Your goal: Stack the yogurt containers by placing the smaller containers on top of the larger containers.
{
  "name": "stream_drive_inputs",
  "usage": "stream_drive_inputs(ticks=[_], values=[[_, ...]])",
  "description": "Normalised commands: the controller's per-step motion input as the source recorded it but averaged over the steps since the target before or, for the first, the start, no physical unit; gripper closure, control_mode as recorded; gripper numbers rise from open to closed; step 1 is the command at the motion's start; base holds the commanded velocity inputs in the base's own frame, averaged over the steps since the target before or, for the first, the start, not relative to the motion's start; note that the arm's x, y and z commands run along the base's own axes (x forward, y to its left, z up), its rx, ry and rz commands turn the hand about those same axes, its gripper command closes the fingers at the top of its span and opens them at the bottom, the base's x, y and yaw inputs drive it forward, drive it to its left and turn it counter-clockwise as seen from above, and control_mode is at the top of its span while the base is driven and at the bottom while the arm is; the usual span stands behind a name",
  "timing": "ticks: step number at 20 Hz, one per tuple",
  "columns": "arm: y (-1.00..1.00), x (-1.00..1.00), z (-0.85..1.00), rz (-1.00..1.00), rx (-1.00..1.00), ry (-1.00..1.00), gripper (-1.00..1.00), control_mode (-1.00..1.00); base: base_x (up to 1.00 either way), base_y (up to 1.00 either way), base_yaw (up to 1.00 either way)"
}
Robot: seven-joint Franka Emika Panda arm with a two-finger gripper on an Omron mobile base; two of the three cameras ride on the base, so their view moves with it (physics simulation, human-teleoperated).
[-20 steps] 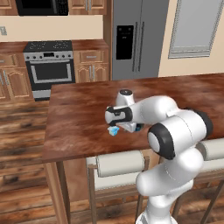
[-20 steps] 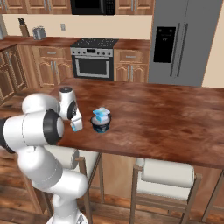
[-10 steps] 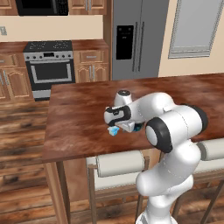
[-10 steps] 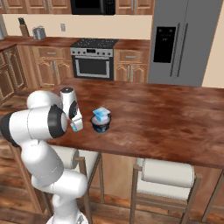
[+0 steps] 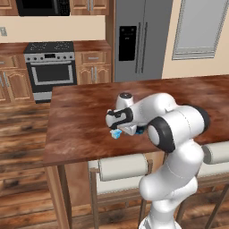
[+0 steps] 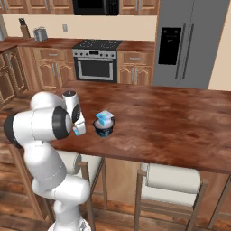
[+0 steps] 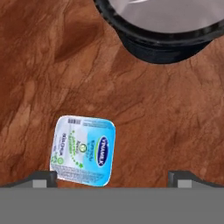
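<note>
One smaller container (image 7: 83,148), a light-blue squarish cup with a printed lid, stands on the wooden counter. In the hand view it sits just inside the left fingertip (image 7: 43,178). My gripper (image 7: 113,179) hangs above it, open and holding nothing. The same cup (image 6: 79,131) shows under the gripper (image 6: 77,125) in the right base view, and also as the cup (image 5: 116,133) below the gripper (image 5: 118,129) in the left base view. The larger container (image 6: 104,128), a round dark tub, stands just beside it and carries another small light-blue cup (image 6: 104,117). The tub's rim (image 7: 162,35) fills the top of the hand view.
The counter (image 6: 171,122) stretches wide to the right of the tub. Two stools (image 6: 171,178) stand under its near edge. A stove (image 6: 96,61) and a fridge (image 6: 189,40) line the far wall.
The arm's elbow has swung slightly toward the counter. The gripper stays open over the loose cup, and the cups and tub have not moved.
</note>
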Motion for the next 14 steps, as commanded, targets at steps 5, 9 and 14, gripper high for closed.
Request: stream_drive_inputs(ticks=[5, 9, 14], values=[[0.0, 0.08, -0.16, 0.0, -0.03, 0.0, -1.0, -1.0, 0.0, 0.0, 0.0], [0.0, 0.08, -0.17, 0.0, -0.04, 0.0, -1.0, -1.0, 0.0, 0.0, 0.0], [0.0, 0.07, -0.12, 0.0, -0.03, 0.0, -1.0, -1.0, 0.0, 0.0, 0.0]])
